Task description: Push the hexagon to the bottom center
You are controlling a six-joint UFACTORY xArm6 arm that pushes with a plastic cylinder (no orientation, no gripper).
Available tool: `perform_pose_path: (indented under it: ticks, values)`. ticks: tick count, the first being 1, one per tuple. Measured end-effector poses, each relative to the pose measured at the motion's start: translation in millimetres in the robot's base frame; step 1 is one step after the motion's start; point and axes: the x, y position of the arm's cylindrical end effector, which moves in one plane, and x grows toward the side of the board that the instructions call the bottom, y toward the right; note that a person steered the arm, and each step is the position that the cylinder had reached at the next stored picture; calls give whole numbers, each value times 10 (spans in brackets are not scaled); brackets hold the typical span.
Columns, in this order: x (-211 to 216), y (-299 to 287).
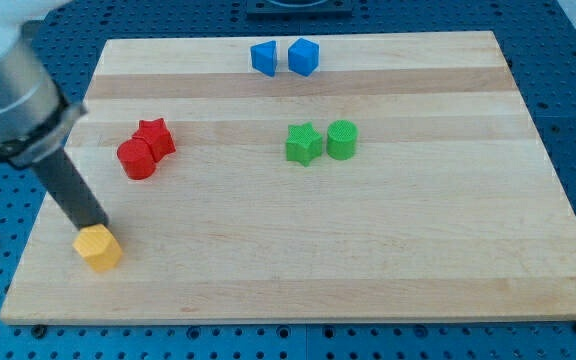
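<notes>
We are mid-push: my tip (96,229) touches the upper left side of the yellow hexagon (99,247), no jaws to report, near the board's (368,270) bottom left corner, so next we likely need a rightward shove along the bottom edge.

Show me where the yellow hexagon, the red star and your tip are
yellow hexagon (99,248): camera view, its top face.
red star (154,137): camera view, centre of its top.
my tip (94,226): camera view, the rod's very end, touching the hexagon's upper edge.
</notes>
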Motion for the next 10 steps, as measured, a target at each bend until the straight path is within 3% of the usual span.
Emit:
perform_pose_path:
  ticks: [1,2,3,5,6,8,9,10]
  values:
    - [203,-344]
    - [255,-38]
    - [255,725]
    - [627,-298]
    - [891,221]
    - [228,1314]
    - [313,676]
    - [73,860]
